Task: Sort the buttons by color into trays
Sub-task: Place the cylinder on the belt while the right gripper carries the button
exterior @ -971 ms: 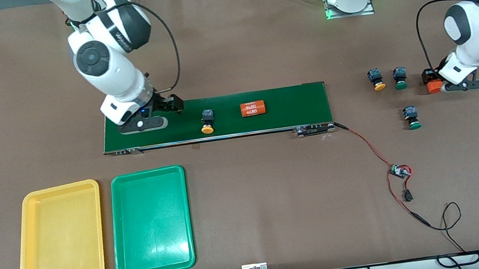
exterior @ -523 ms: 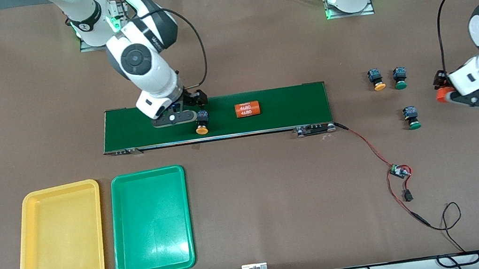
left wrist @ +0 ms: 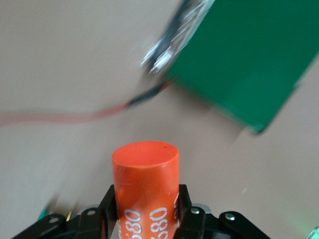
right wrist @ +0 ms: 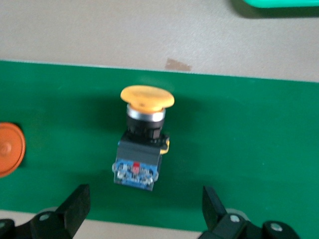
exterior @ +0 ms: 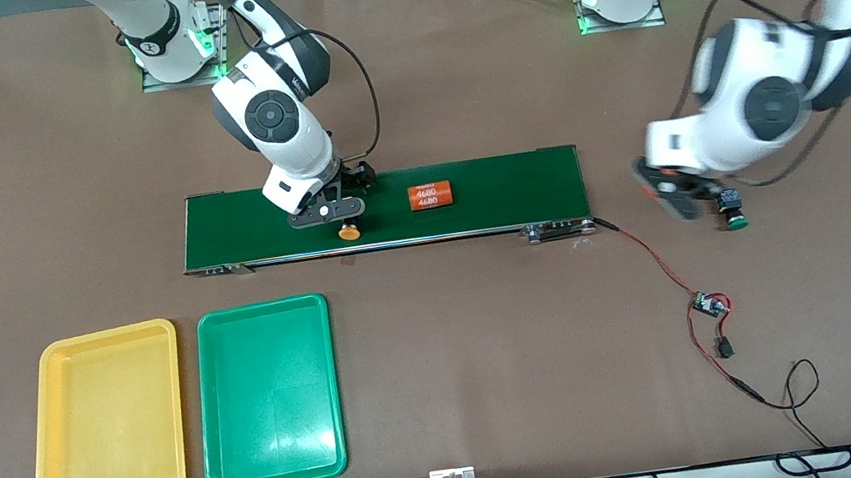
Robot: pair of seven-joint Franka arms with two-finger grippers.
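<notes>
A yellow-capped button [exterior: 347, 232] lies on its side on the dark-green belt [exterior: 511, 188]. My right gripper [exterior: 326, 213] hangs open right over it. In the right wrist view the button [right wrist: 144, 139] lies just ahead of the spread fingertips [right wrist: 75, 206]. My left gripper [exterior: 676, 195] is shut on an orange cylinder marked 4680 [left wrist: 144, 184], in the air beside the belt's end, next to a green-capped button [exterior: 734, 214] on the table. The left arm hides the other two buttons. The yellow tray [exterior: 107, 421] and the green tray [exterior: 267, 393] lie side by side, nearer the camera than the belt.
A second orange 4680 cylinder [exterior: 430, 195] lies on the belt beside the yellow button. A red wire runs from the belt's motor end [exterior: 559, 230] to a small circuit board [exterior: 709, 304] and trails toward the table's front edge.
My right gripper moved along the belt to over the yellow button. That button and the belt's cylinder drifted toward the right arm's end. My left arm swung in toward the belt's end with its cylinder.
</notes>
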